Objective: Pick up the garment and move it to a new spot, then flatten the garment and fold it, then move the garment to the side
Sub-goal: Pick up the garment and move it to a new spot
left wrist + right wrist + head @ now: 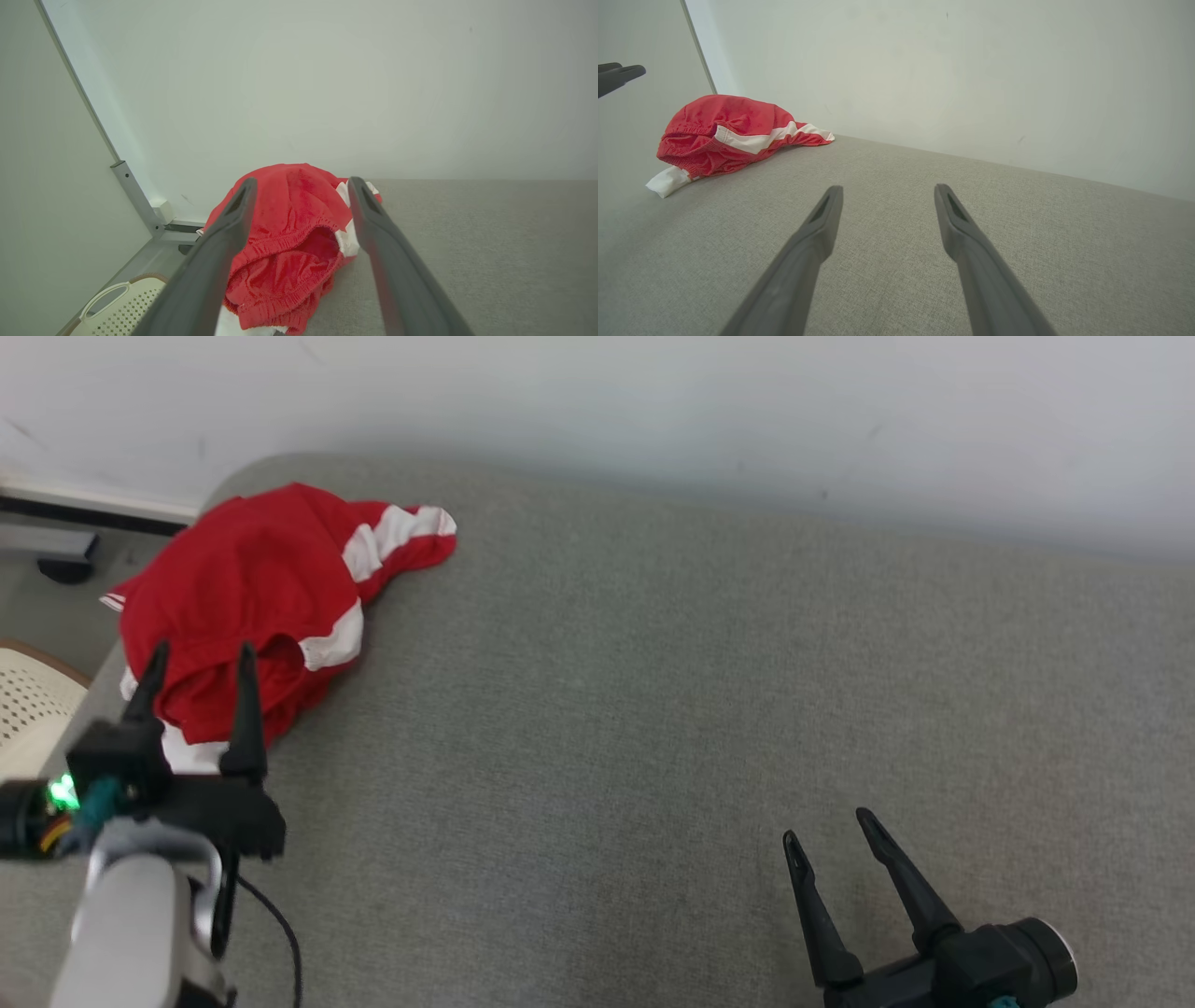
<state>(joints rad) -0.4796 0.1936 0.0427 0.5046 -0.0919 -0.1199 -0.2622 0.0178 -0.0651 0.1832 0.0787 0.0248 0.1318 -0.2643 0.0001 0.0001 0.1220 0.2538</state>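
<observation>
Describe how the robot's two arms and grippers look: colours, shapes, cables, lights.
The left gripper has two long, tapering black fingers on a blocky black body, with a green light, a teal part, a thin black cable and a rounded pale grey forearm. The right gripper has the same pointed black fingers, on a black cylindrical wrist with a silvery ring.

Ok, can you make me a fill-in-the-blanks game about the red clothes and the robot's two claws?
1. The crumpled garment is red with ____ stripes.
2. The left gripper and the right gripper both stand ____, holding nothing.
3. The garment lies nearest the robot's ____ gripper.
Missing words: white; open; left.
</observation>
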